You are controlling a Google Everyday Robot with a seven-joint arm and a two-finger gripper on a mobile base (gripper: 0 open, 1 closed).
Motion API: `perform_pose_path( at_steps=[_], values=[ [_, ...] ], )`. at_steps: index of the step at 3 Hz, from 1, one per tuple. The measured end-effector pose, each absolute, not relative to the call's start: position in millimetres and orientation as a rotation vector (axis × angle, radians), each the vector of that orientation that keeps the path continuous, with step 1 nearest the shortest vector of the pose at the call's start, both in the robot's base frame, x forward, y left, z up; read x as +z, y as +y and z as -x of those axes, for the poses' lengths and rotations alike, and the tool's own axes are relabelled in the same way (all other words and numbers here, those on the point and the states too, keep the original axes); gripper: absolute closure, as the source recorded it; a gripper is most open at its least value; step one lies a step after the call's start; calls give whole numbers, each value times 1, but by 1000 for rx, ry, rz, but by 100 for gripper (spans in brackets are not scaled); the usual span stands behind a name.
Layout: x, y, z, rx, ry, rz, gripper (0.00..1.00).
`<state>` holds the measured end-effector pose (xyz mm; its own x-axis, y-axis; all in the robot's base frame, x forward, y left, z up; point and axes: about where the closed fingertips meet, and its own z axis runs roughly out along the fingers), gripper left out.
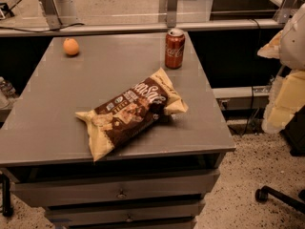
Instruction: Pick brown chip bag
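Note:
The brown chip bag (132,113) lies flat on the grey table (57,123), near the front and a little right of the middle. It has a dark brown middle with white lettering and pale tan ends, and it lies diagonally, from front left to back right. My gripper (285,97) shows as a pale white and yellowish shape at the right edge of the view. It is off the table, well to the right of the bag and not touching it.
A red soda can (175,48) stands upright at the back right of the table, behind the bag. An orange (71,46) sits at the back left. Drawers (119,192) run below the table front. A chair base (279,194) stands on the floor at the right.

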<state>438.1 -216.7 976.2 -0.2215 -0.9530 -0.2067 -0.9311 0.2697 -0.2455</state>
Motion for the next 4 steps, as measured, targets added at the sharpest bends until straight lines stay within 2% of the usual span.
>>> perform_pose_path(
  at_steps=[2,3,4],
  values=[
    [976,-214,-440,-83,2223,1711,0],
    [965,-197,-452,33,2170,1653,0],
    [946,-161,-481,230,2050,1551,0]
  ],
)
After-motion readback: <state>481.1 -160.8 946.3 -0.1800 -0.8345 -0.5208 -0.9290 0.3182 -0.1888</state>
